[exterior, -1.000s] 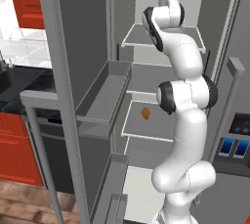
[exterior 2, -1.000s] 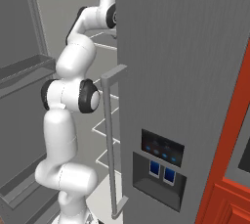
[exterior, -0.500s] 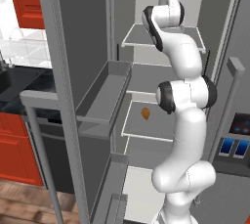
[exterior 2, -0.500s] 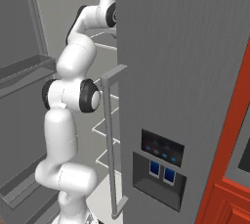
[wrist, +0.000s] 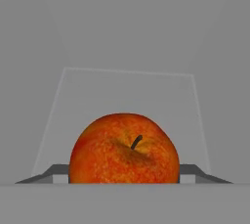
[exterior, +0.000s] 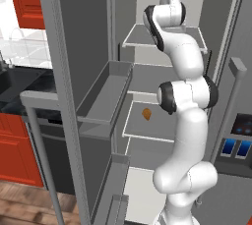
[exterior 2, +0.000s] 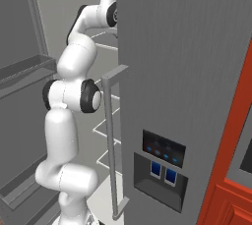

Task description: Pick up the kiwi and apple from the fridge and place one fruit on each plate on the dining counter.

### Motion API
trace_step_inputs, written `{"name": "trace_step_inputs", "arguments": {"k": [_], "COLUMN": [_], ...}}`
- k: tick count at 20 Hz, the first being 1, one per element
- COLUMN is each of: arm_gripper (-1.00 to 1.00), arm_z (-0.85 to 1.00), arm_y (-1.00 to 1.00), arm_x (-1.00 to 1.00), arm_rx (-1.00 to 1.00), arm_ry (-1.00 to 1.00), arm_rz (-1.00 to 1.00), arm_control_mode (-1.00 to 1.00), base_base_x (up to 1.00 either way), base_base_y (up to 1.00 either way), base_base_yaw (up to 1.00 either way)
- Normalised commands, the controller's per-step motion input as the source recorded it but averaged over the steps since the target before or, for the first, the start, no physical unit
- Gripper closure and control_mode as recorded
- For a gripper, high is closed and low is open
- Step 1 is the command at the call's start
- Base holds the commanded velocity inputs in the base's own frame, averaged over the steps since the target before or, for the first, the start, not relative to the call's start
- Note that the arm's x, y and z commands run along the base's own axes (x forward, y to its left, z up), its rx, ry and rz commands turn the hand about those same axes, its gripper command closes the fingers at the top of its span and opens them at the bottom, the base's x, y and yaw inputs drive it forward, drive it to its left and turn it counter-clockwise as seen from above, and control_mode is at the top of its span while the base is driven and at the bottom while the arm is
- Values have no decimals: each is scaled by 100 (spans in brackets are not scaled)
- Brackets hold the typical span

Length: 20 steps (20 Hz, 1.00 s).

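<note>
Arm reaches high into the open fridge (exterior: 93, 71), wrist up at the top shelf (exterior: 147, 40), prob. because that's where the apple (wrist: 124, 148) sits. In the hand view the apple is dead centre, stem up, right btwn the two dark fingers (wrist: 54, 171), one poking out each side of it. Gripper (wrist: 124, 176) is lined up square on the fruit, which makes sense for a straight side pinch w/o rolling it. Can't tell whether the jaws are already pressing the apple or just bracketing it; contact pts are hidden by the fruit itself. My guess: grasp step, task barely begun.

Orange-brown lump (exterior: 146, 114) lies on a lower shelf, well apart from the hand. Not a target.

Kiwi, plates, dining counter: nothing to report from here.

Writing/brands: none legible. Closed fridge door has a dispenser panel (exterior 2: 161, 162) w/ small blue lit squares and faint blue marks, too blurry to read.
</note>
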Motion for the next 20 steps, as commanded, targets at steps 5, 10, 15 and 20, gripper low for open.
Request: {"name": "trace_step_inputs", "arguments": {"k": [5, 10, 15, 20], "arm_gripper": [100, 100, 100, 100], "arm_z": [-2, 0, -6, -6], "arm_y": [0, 0, 0, 15], "arm_x": [-28, -93, -99, -91], "arm_rx": [0, 1, 1, 0], "arm_ry": [0, -4, -15, -20], "arm_rz": [0, 0, 0, 1], "arm_control_mode": [-100, -100, -100, -100], "base_base_x": [0, 0, 0, 0], "base_base_y": [0, 0, 0, 0], "base_base_yaw": [0, 0, 0, 0]}}
